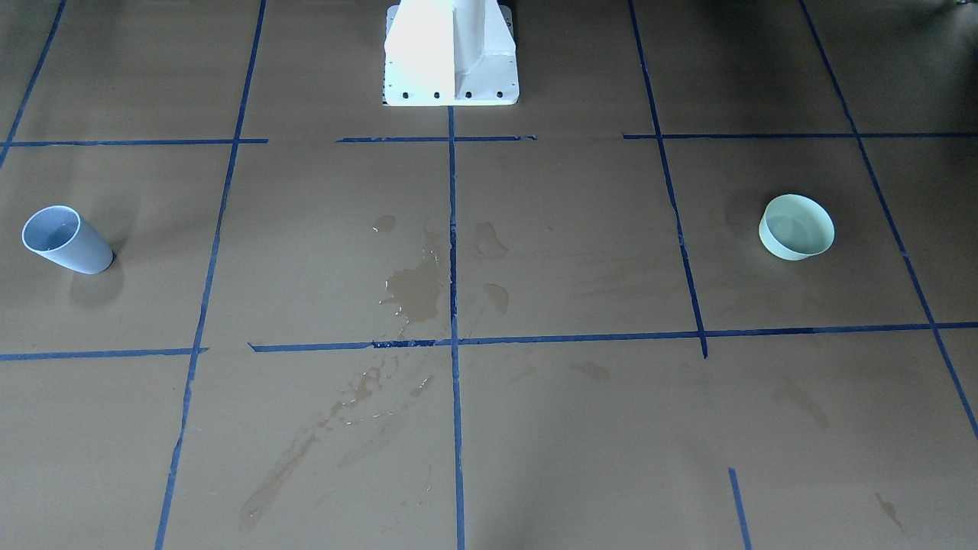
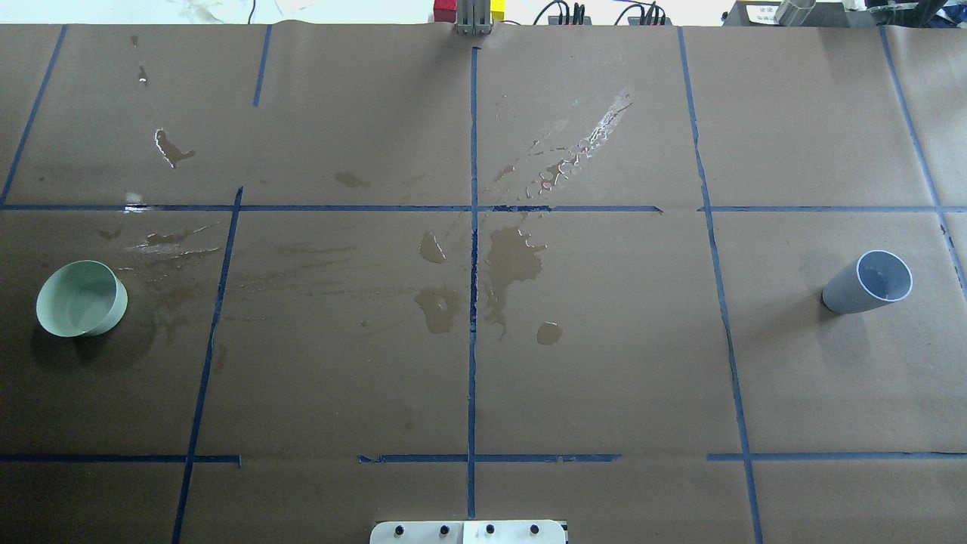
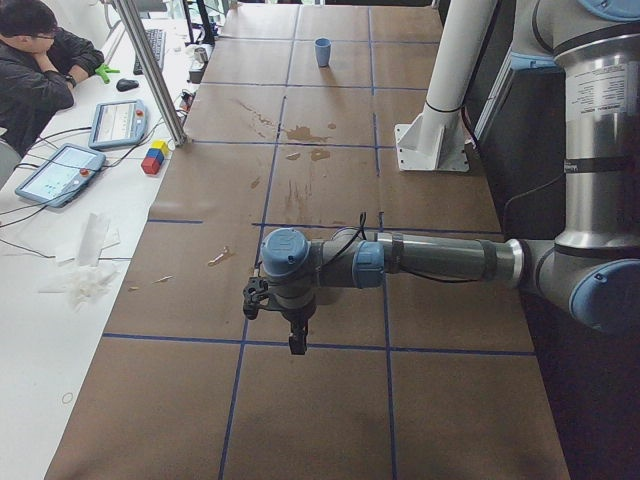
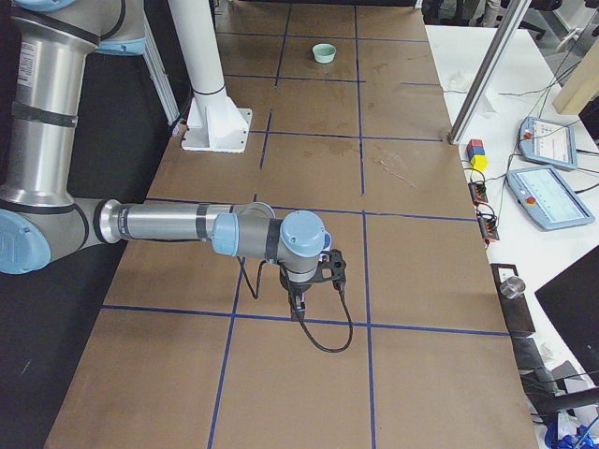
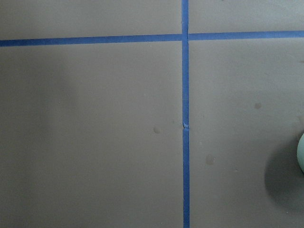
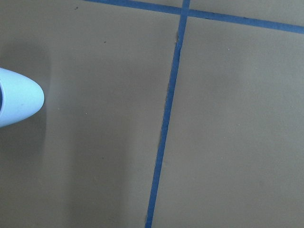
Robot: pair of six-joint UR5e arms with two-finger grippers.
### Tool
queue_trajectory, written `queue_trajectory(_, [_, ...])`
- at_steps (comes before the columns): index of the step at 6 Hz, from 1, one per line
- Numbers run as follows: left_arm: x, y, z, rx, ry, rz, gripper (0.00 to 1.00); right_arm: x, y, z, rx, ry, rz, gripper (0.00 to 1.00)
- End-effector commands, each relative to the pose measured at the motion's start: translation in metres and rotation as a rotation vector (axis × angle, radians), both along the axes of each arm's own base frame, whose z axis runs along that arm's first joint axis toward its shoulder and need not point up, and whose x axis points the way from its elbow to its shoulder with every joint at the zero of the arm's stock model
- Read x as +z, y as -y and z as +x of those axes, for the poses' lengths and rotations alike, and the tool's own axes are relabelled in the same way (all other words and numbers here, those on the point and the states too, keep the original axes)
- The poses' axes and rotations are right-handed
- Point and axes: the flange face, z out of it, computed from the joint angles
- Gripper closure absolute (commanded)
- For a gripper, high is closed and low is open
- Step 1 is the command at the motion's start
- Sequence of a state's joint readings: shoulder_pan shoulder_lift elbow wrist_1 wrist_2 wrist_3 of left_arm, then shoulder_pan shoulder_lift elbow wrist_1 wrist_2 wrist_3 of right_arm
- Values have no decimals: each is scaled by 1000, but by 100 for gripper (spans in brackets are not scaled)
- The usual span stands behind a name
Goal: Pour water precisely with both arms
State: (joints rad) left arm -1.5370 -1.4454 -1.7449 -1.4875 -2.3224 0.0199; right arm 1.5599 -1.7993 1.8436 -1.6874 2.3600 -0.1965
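A grey-blue cup (image 1: 65, 241) stands on the robot's right side of the table, and the overhead view shows this cup (image 2: 869, 283) too. A pale green bowl (image 1: 796, 228) sits on the robot's left side. I cannot make out water inside either one. My left arm (image 3: 440, 258) reaches over the near end of the table, and its gripper (image 3: 297, 345) points down; I cannot tell if it is open or shut. My right arm (image 4: 168, 224) does the same, and I cannot tell the state of its gripper (image 4: 299, 313). The bowl's edge (image 5: 301, 152) and the cup's edge (image 6: 16, 102) show in the wrist views.
Wet blotches and streaks (image 2: 514, 257) lie on the brown paper around the centre cross of blue tape. The white pedestal (image 1: 451, 53) stands at the robot's side. Beyond the far table edge are tablets (image 3: 60, 175), coloured blocks (image 3: 153, 157), and a seated person (image 3: 40, 60).
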Motion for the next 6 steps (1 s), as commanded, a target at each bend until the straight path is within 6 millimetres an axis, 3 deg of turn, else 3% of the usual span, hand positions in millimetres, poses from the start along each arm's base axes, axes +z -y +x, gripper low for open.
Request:
queue_trajectory(1, [-2,-1,1,3,-2,2,0,-2,0,0,-1,1,4,0])
queue_trajectory(3, [-8,1,1,3,2,15,0,-29,3,0,0,-3,61,0])
queue_trajectory(4, [-12,5,1,-4,4,22,0,-30,4,0,2,-5,60,0])
queue_trajectory(5, [-34,26,2,-5,1,94,0,-53,35,-2,3,8,105,0])
queue_trajectory(6, [-31,34,3,3,-4,111,0,-42,29,-2,-3,2,95,0])
